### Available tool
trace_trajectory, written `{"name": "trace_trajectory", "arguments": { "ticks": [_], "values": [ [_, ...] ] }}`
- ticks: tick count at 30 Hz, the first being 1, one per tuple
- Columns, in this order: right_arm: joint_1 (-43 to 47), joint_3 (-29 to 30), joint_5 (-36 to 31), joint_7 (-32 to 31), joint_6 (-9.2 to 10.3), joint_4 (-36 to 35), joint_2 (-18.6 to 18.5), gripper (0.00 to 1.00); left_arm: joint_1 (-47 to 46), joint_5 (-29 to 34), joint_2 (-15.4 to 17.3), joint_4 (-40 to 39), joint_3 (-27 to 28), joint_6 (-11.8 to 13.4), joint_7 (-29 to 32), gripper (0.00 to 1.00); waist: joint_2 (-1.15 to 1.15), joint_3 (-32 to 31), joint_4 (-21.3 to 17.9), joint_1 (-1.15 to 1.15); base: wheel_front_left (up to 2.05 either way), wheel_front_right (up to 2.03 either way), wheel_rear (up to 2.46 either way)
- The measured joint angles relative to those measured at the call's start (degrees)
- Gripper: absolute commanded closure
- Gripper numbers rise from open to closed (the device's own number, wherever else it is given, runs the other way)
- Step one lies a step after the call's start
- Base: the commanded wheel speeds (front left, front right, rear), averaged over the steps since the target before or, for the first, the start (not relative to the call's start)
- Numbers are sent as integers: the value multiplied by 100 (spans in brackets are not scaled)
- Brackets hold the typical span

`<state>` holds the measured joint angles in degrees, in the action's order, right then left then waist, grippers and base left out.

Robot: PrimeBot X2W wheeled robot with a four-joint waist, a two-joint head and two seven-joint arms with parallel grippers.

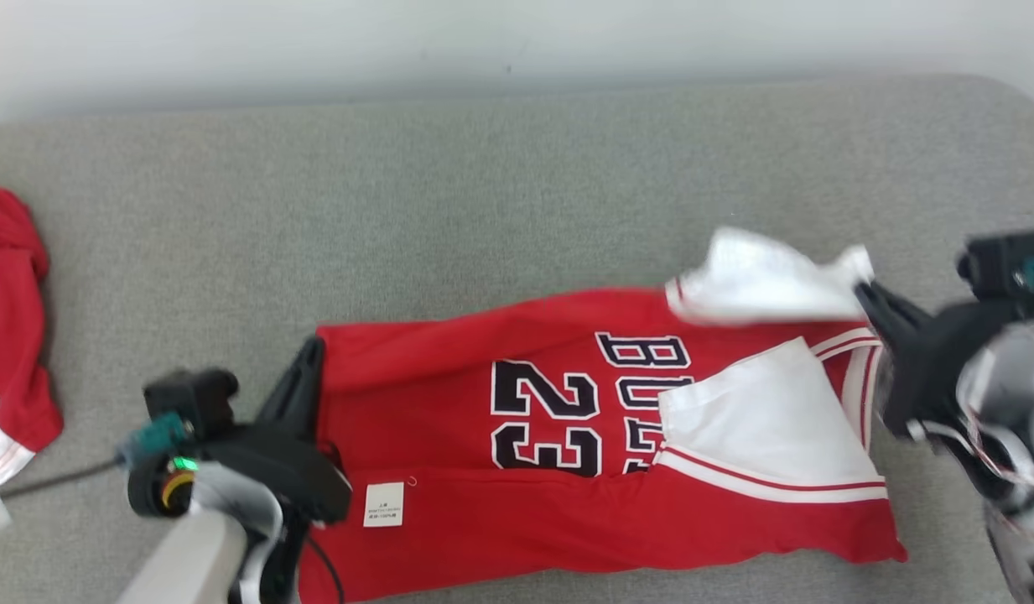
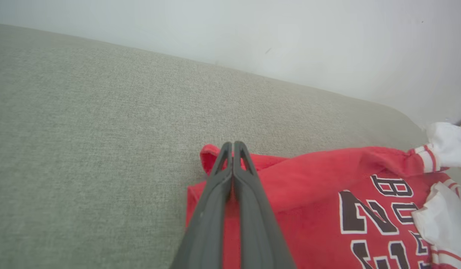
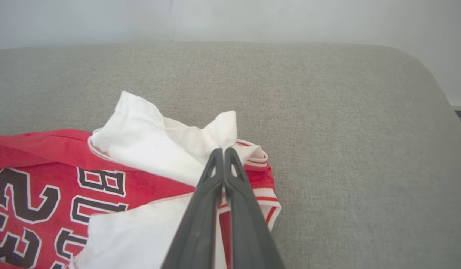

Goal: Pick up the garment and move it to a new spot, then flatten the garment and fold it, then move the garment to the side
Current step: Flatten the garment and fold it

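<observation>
Garment [image 1: 567, 495]: left pincer [image 2: 233, 145] closed on red corner, right pincer [image 3: 223, 151] closed on shoulder.

A grey woven, upholstered surface [image 1: 500, 184] spans the head view. Its far edge runs along 12 o'clock and curves into a rounded corner [image 1: 999, 96] at 2 o'clock. Behind it stands a plain pale wall [image 1: 517, 33] bearing a small dark speck [image 1: 509, 68]. The light is soft and even.
</observation>
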<state>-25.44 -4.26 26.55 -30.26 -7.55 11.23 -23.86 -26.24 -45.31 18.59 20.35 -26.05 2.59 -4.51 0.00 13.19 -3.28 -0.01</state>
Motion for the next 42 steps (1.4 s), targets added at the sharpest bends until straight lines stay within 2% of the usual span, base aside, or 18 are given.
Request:
{"name": "trace_trajectory", "arguments": {
  "ticks": [5, 10, 15, 20, 21, 22, 23, 24, 25, 26, 27, 28, 29, 34, 37, 39, 42],
  "values": [
    [1094, 457, 177, -621, 0, -1062, -151, 100, 363, 32, -132, 60, -34, 90, -344, 100, 0, -247, -61, -1, 0, 0, 0],
    [1690, 702, 236, -1046, 0, -1637, -96, 100, 557, -1, -208, 305, -38, 147, -446, 100, 0, -437, -124, -1, 0, 0, 0],
    [1811, 594, 149, -1151, 0, -1746, -100, 100, 634, -22, -241, 559, -15, 213, -522, 100, 0, -530, -199, 0, 0, 0, 0],
    [1812, 407, 109, -1072, 0, -1562, -148, 100, 704, -59, -318, 638, 16, 298, -610, 100, 0, -567, -186, 1, 0, 0, 0],
    [1817, 370, 108, -1048, 0, -1523, -159, 94, 759, -63, -334, 639, 10, 298, -625, 100, 0, -576, -172, 1, 0, 0, 0],
    [1819, 345, 110, -1034, 0, -1483, -167, 83, 814, -66, -342, 642, -8, 298, -624, 100, 0, -584, -155, 1, 0, 0, 0],
    [1831, 327, 119, -1029, 0, -1439, -168, 80, 868, -67, -346, 642, -18, 298, -626, 100, 0, -596, -140, 1, 0, 0, 0],
    [1847, 296, 119, -1014, 0, -1415, -174, 65, 912, -70, -345, 638, -23, 298, -644, 100, 0, -608, -124, 1, 0, 0, 0],
    [1868, 290, 119, -980, 0, -1394, -179, 0, 955, -81, -346, 637, -33, 297, -648, 100, 0, -620, -110, 1, 0, 0, 0],
    [1877, 314, 120, -958, 0, -1352, -177, 0, 990, -82, -350, 642, -67, 292, -647, 100, 0, -632, -95, 1, 0, 0, 0],
    [1884, 337, 112, -955, 0, -1318, -182, 0, 1017, -82, -366, 639, -97, 285, -647, 71, 0, -644, -79, 1, 0, 0, 0],
    [1907, 348, 109, -948, 0, -1299, -192, 0, 1038, -73, -374, 637, -141, 238, -648, 18, 0, -659, -64, 1, 0, 0, 0],
    [1944, 358, 108, -902, 0, -1292, -193, 0, 1059, -73, -391, 642, -166, 238, -647, 0, 0, -676, -50, 1, 0, 0, 0],
    [2170, 442, 122, -886, 0, -1421, -192, 0, 1230, 27, -376, 616, -244, 277, -744, 0, 0, -805, 0, 2, 0, 0, 0],
    [2368, 846, 130, -720, 0, -1610, -54, 0, 1507, 252, -250, 358, -151, 349, -961, 0, 0, -909, 24, 1, 0, 0, 0],
    [2532, 1248, 68, -582, 0, -1728, 189, 0, 1695, 501, -169, -12, 18, 401, -1033, 0, 0, -971, 53, 1, 0, 0, 0],
    [2783, 1844, -183, -509, 0, -1814, 660, 0, 2008, 1202, -141, -948, 534, 452, -1054, 0, 0, -1027, 132, 1, 0, 0, 0]
  ]
}}
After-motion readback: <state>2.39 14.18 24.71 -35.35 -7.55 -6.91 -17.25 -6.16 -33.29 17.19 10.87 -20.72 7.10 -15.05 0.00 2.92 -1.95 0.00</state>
